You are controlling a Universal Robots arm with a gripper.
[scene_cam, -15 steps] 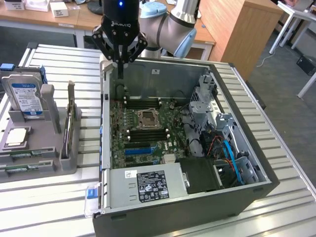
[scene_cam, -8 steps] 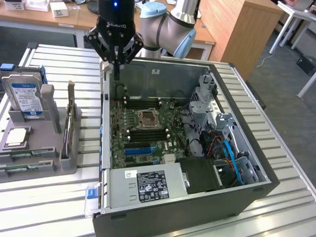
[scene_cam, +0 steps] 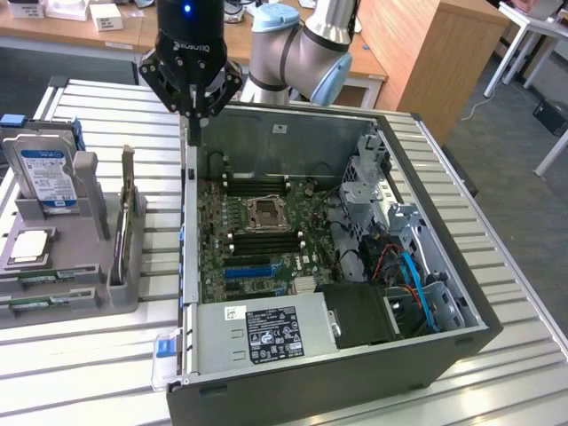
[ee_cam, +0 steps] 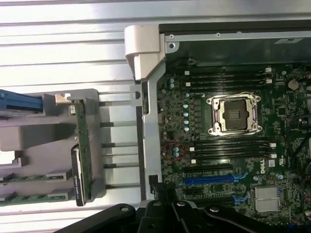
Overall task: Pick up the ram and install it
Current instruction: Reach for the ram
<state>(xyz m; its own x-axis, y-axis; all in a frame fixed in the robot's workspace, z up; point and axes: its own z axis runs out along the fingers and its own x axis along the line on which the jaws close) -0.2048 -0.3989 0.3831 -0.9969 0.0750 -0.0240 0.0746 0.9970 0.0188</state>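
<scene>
Closed black gripper [scene_cam: 191, 139] held at the open dark metal computer case [scene_cam: 355, 386].
The jaws are seen pressed together, empty, above the case's far left wall. The ram, a long thin green circuit-board stick [scene_cam: 40, 277], is laid in a grey holder tray [scene_cam: 124, 297] at the exterior view's near left, well apart.
</scene>
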